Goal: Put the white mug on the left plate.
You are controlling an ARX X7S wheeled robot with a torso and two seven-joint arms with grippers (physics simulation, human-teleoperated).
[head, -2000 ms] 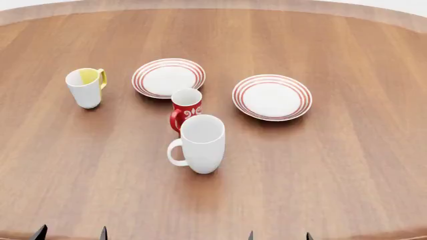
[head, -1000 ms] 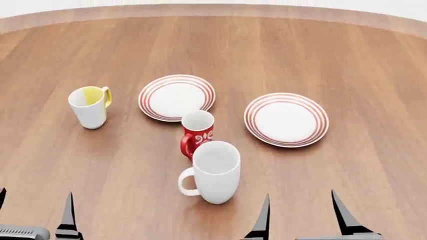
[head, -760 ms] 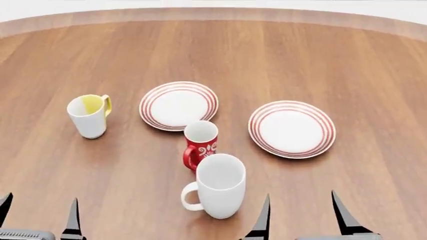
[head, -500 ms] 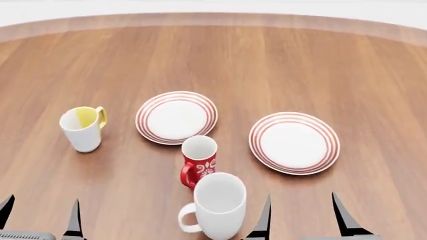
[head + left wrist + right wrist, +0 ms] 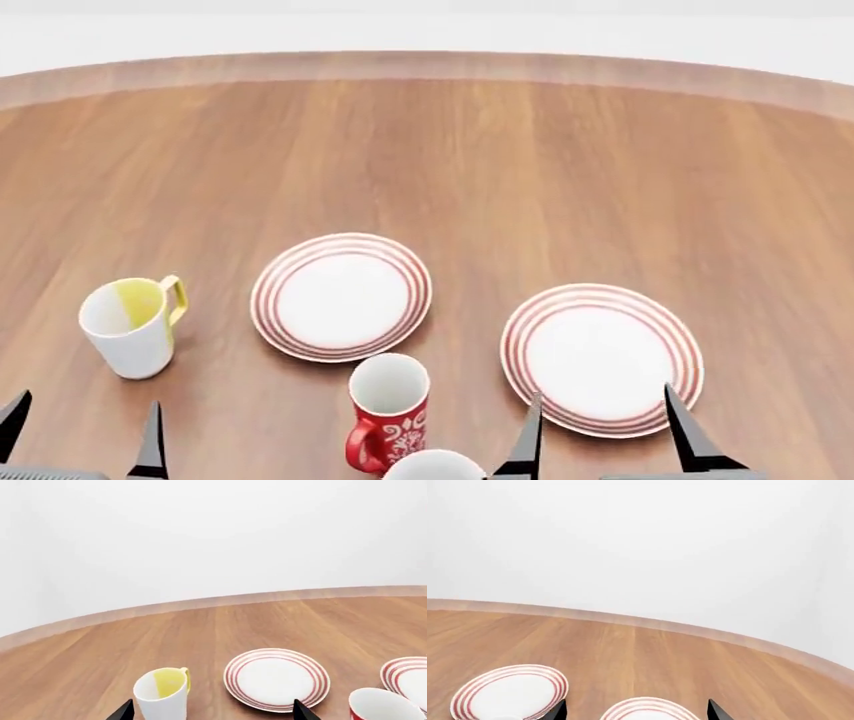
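Only the rim of the white mug [image 5: 434, 467] shows, at the bottom edge of the head view, just in front of a small red mug [image 5: 387, 408]. The left plate [image 5: 342, 296], white with red rings, lies flat behind the red mug, and it also shows as the left plate [image 5: 276, 679] and the left plate [image 5: 510, 692] in the wrist views. My left gripper [image 5: 80, 442] is open near the bottom left corner, with nothing between its fingers. My right gripper [image 5: 603, 445] is open just right of the white mug, over the near edge of the right plate.
An identical right plate [image 5: 602, 357] lies to the right. A white mug with yellow inside [image 5: 127, 327] stands at the left. The round wooden table [image 5: 534, 160] stretches far back to its curved edge, with a white wall beyond.
The whole scene has slid down in the head view. The white mug has gone from fully shown to only its rim at the bottom edge. Both grippers' fingertips stay at the bottom.
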